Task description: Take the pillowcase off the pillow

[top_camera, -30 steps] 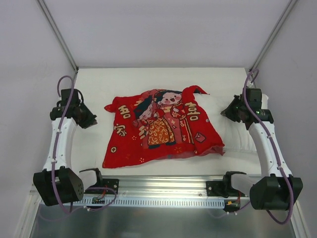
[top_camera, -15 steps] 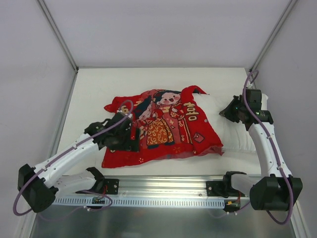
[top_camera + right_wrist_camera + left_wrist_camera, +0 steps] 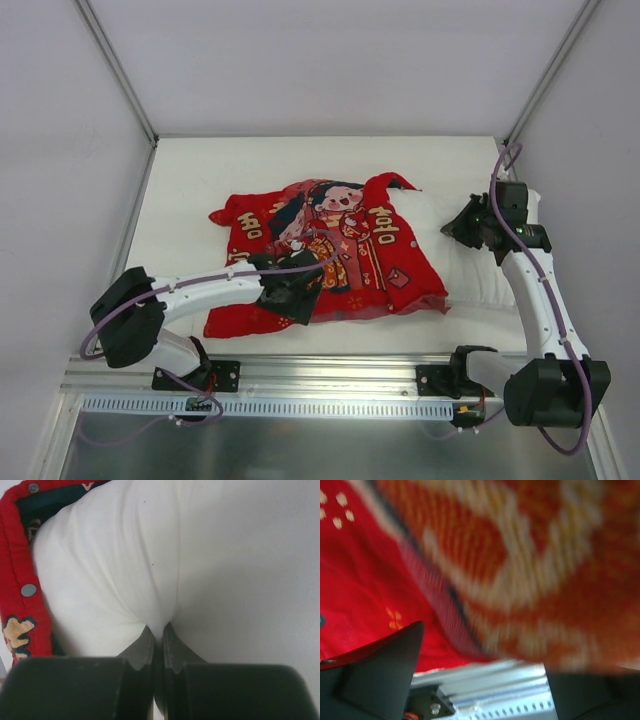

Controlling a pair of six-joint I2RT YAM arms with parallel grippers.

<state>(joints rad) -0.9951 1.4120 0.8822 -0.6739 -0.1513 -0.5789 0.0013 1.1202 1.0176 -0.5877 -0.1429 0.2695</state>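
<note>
— While the right pincer (image 3: 462, 228) hangs over the white end, what does it hold?

— A pinched fold of the pillow (image 3: 110, 555). In the right wrist view the two fingers (image 3: 142, 647) are pressed together with only a sliver of white cloth between them. The stuffed body bulges straight ahead of the tips.

— And the pillowcase (image 3: 250, 240)?

— It lies off to that pincer's left, not touching it. Its red hem curves round the pillow there, with a round snap (image 3: 28, 590) on it. The bare white end sticks out of the opening toward the pincer, and the rest of the pillow lies inside the cover on the desk (image 3: 200, 170).

— Where is the left pincer (image 3: 298, 305)?

— It is low over the near part of the pillowcase. From above it is a dark shape against the red cloth, with the printed figures (image 3: 335, 205) just beyond it.

— Are its jaws wide or narrow?

— Wide. In the left wrist view one finger (image 3: 380, 670) sits at the lower left and the other at the lower right. The gap between them shows the metal rail (image 3: 485, 690) at the desk's near edge.

— Does it touch the cloth?

— I cannot tell. Red and orange weave fills the view above and ahead of the tips, blurred from closeness, and it droops in front of the pincer.
</note>
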